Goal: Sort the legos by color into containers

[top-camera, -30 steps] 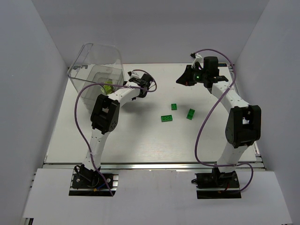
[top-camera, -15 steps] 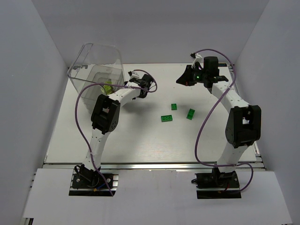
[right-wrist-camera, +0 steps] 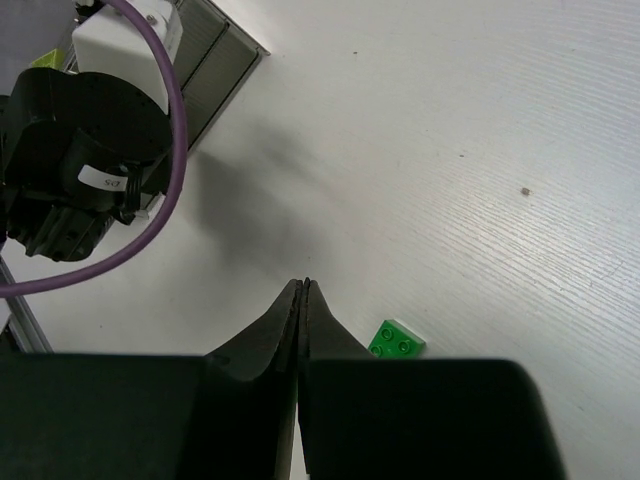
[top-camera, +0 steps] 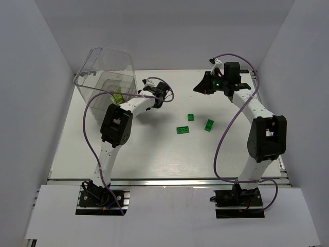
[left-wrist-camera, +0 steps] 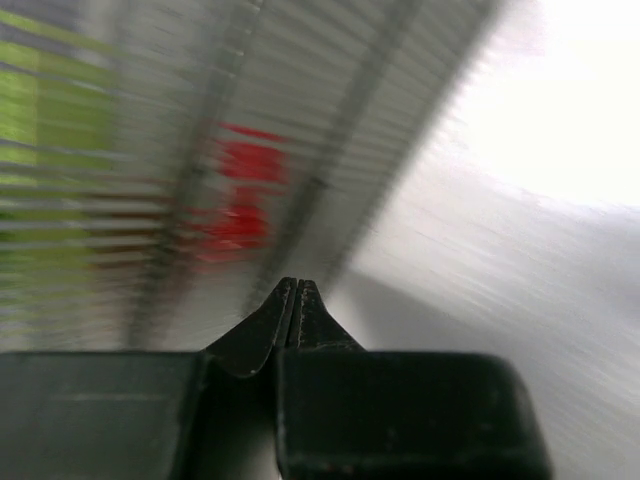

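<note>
Presently we see both claws closed and empty: left gripper [left-wrist-camera: 297, 290] facing the clear bin [top-camera: 97, 64], right gripper [right-wrist-camera: 303, 290] near three dark green bricks [top-camera: 183, 130].

Top: bright, even, soft shadows on table [top-camera: 154, 149] | my left wrist: bin [left-wrist-camera: 330, 130] motion-streaked, glare upper-right | my right wrist: sharp.

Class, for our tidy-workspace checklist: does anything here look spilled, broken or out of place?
Nothing looks broken or spilled. Three dark green legos lie loose on the table, each at a different angle, outside the clear bin. The left gripper and right gripper are shut on nothing.
</note>
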{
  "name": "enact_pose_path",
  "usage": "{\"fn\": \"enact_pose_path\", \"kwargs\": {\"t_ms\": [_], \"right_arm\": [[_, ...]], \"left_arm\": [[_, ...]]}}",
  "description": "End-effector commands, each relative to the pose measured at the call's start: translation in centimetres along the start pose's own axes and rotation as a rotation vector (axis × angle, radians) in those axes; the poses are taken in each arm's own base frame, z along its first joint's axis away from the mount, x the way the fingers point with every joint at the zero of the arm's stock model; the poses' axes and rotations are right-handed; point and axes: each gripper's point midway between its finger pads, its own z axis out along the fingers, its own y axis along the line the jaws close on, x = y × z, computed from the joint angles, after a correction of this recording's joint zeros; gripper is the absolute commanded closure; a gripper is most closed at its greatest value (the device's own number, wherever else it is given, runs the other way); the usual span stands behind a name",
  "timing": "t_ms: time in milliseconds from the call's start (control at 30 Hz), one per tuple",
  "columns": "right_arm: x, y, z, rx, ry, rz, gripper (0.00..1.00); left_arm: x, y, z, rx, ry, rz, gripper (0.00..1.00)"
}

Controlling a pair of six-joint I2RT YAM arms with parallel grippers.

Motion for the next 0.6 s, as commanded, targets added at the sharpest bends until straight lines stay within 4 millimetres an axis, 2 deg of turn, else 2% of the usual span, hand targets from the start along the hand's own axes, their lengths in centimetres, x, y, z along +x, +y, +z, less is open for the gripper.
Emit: {"fn": "enact_pose_path", "kwargs": {"t_ms": [0, 67, 300, 333, 433, 467, 500, 533, 567], "right_arm": [[-1.1, 0.3, 0.0, -0.020, -0.020, -0.030, 1.00], [-1.0, 0.0, 0.1, -0.017, -0.018, -0.026, 1.00], [-1.2, 0.2, -0.1, -0.023, -0.021, -0.033, 1.00], [-0.9, 0.6, 0.1, -0.040, -0.013, -0.033, 1.00], [-0.3, 1.2, 0.1, -0.092, 0.009, -0.044, 0.98], [0.3, 1.6, 0.2, -0.129, 0.029, -0.035, 0.84], [0.6, 1.8, 0.3, -0.150, 0.041, -0.031, 0.77], [0.7, 2.3, 0.4, -0.173, 0.048, -0.033, 0.71], [1.1, 2.7, 0.7, -0.209, 0.062, -0.026, 0.61]], "left_arm": [[-0.4, -2.2, -2.0, 0.101, -0.005, -0.023, 1.00], [-0.9, -2.6, -3.1, 0.121, -0.026, -0.022, 1.00], [-1.1, -3.1, -4.3, 0.149, -0.031, -0.025, 1.00], [-1.6, -2.7, -5.0, 0.162, -0.023, -0.045, 0.98], [-2.5, -1.7, -6.9, 0.230, 0.000, -0.077, 0.77], [-2.7, -1.4, -7.5, 0.259, 0.004, -0.084, 0.65], [-2.7, -1.2, -8.1, 0.294, 0.011, -0.084, 0.59], [-3.9, -0.7, -10.2, 0.404, -0.013, -0.106, 0.56], [-4.0, -0.4, -11.0, 0.454, -0.020, -0.114, 0.53]]}}
